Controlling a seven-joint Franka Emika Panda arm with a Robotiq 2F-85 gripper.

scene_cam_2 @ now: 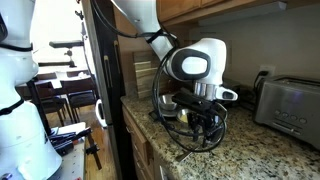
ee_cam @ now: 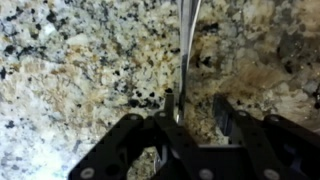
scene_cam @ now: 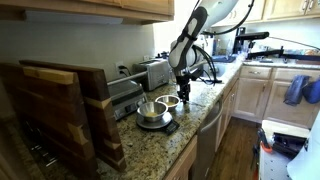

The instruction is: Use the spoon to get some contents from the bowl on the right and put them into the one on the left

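Observation:
In the wrist view a metal spoon (ee_cam: 186, 45) lies on the speckled granite counter (ee_cam: 70, 70), its handle running straight away from me. My gripper (ee_cam: 196, 108) is open and low over the counter, with the near end of the handle between the fingers, close to the left one. In an exterior view the gripper (scene_cam: 183, 96) hangs just beside two metal bowls: a larger one (scene_cam: 150, 108) on a small scale and a smaller one (scene_cam: 170, 101) behind it. In an exterior view the gripper (scene_cam_2: 203, 118) hides part of the bowls.
A toaster (scene_cam: 152, 72) stands at the wall behind the bowls and also shows in an exterior view (scene_cam_2: 290, 100). A wooden board rack (scene_cam: 60, 110) fills the near counter. Black cables (scene_cam_2: 190, 140) trail over the counter edge. Cabinets hang overhead.

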